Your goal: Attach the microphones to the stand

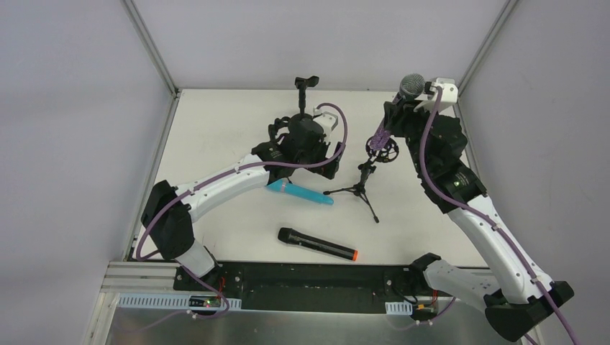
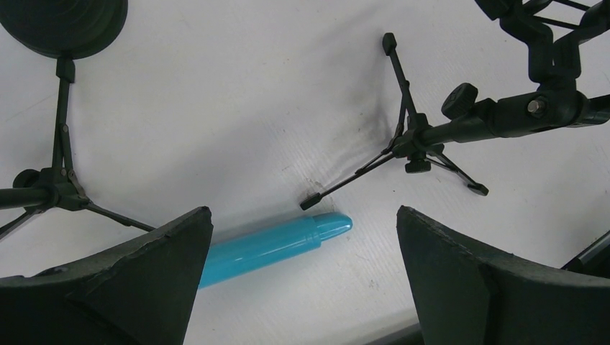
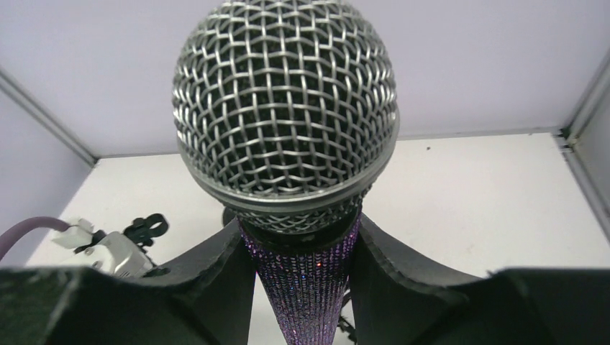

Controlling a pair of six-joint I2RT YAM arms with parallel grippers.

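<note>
The turquoise microphone [image 1: 302, 192] lies flat mid-table; in the left wrist view its tail end [image 2: 277, 243] shows between the jaws, on the table below them. My left gripper [image 2: 303, 212] hovers over it, open and empty. The black microphone with an orange end ring [image 1: 317, 244] lies nearer the front. My right gripper [image 3: 301, 237] is shut on the glittery purple microphone [image 3: 306, 287] just under its silver mesh head [image 1: 411, 85]. That microphone tilts down-left to the round clip [image 1: 382, 149] of the tripod stand [image 1: 365, 178]. Whether it sits in the clip I cannot tell.
A second stand with an empty clip [image 1: 306, 83] rises at the back centre. The left wrist view shows another small tripod [image 2: 56, 185] at the left and a round black base [image 2: 65, 21]. Enclosure walls close the table's back and sides.
</note>
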